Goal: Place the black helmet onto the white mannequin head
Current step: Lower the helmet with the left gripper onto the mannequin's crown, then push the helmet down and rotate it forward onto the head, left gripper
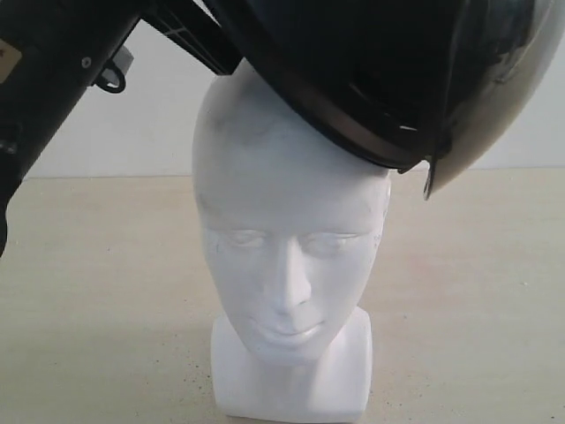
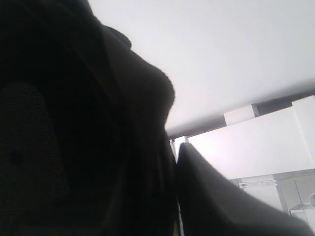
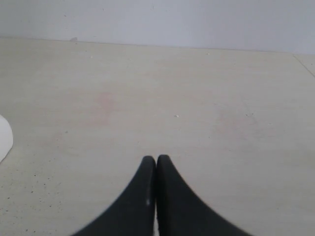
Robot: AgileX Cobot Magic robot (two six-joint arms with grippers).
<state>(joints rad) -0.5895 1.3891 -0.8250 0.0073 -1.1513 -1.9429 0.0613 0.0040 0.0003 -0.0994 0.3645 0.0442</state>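
Pale wood-look table (image 1: 88,291) with a plain white wall (image 1: 150,115) behind it is filling the background. Over on the left, the left arm (image 1: 53,71) is slanting up toward the top of the shot and reaching the black helmet (image 1: 371,62). In the left wrist view the left fingers (image 2: 216,196) are clamping onto the helmet's edge, though only one finger is really showing. The rest of that view is dark shell and mesh padding (image 2: 29,147), plus the bright white room beyond.

Dead centre, the white mannequin head (image 1: 282,212) is standing upright on the table and facing the camera. The helmet is sitting tilted over the crown, dipping lower on the right side. It isn't pulled down, so forehead and face are showing fully. Its smoky visor (image 1: 512,97) is hanging out past the head at far right.

The right fingers (image 3: 147,196) are pressing together with nothing between them, hovering over bare table.
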